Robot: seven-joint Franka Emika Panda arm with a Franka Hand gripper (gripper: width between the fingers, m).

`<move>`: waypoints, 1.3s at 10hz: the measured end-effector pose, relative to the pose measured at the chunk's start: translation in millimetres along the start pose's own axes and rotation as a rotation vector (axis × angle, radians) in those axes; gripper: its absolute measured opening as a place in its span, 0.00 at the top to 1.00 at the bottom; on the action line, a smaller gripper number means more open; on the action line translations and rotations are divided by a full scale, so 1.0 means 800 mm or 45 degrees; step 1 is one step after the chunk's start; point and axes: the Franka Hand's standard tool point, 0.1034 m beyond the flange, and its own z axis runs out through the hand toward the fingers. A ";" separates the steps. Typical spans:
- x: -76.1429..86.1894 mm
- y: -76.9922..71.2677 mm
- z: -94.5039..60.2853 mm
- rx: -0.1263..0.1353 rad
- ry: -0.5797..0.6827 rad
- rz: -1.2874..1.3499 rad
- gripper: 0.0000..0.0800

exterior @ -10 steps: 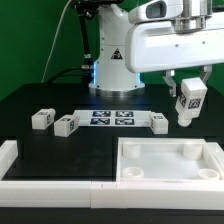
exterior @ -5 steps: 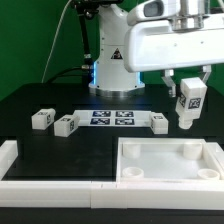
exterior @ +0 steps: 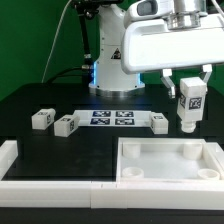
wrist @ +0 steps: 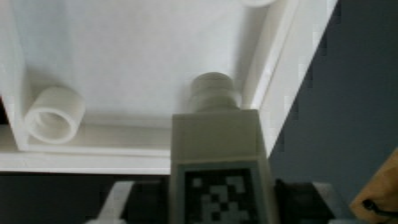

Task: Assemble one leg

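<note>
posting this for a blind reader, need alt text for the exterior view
The pincer holds a white tagged leg upright above the white tray-like part, at the exterior view's right. Three more legs and the marker board lie on the black table beyond it.

**Held leg kept at the same height as the arm is shifted over the tray-shaped part**

In the exterior view, the arm's white housing [exterior: 170,45] has been moved slightly toward that view's left over the last second, so that more of the grey wrist joint [exterior: 186,10] is exposed at the top edge. The leg [exterior: 191,104], clamped in the gripper [exterior: 189,85], has been kept at the same height and set nearer to upright. Its bottom end has been carried closer to the rear rim of the white tray-shaped part [exterior: 170,141].
</note>
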 end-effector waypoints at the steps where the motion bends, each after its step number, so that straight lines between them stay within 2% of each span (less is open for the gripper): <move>1: 0.016 -0.006 0.006 0.007 0.015 -0.008 0.64; 2: 0.038 -0.012 0.011 0.016 0.042 -0.026 0.64; 3: 0.049 -0.014 0.017 0.019 0.054 -0.038 0.64; 8: 0.045 -0.013 0.020 0.019 0.048 -0.035 0.64; 13: 0.041 -0.004 0.047 0.015 0.023 -0.022 0.64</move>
